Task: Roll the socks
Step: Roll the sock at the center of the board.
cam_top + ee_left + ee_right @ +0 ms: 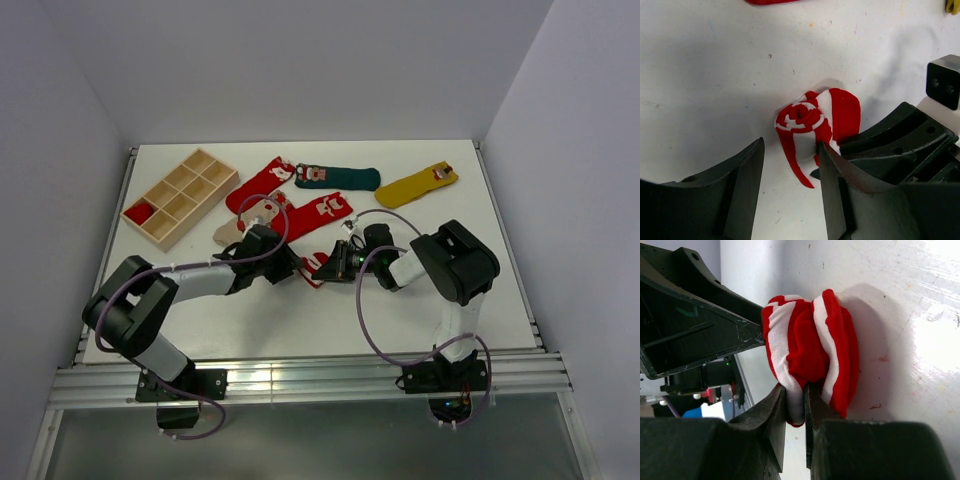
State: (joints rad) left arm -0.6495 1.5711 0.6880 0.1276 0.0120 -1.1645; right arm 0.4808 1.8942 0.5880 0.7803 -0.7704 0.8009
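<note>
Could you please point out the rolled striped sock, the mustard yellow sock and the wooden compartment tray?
rolled striped sock (802, 117): left wrist view, on the spiral end of the roll.
mustard yellow sock (415, 184): top external view, middle of its length.
wooden compartment tray (182, 197): top external view, central divider.

White flat bench (300, 320), lightly scuffed, carrying six small socks and a tray.

A shallow pale wooden tray with square compartments (180, 197) sits askew at the back left. Just to its right lies a red fabric sock with a white patch (258, 185), then a dark green fabric sock (340, 178), and farther right a mustard yellow fabric sock (417, 184). Nearer the middle lie a beige fabric sock (235, 228), partly hidden, and a second red fabric sock (318, 213). In front of them rests a rolled red-and-white striped fabric sock (810, 125).
</note>
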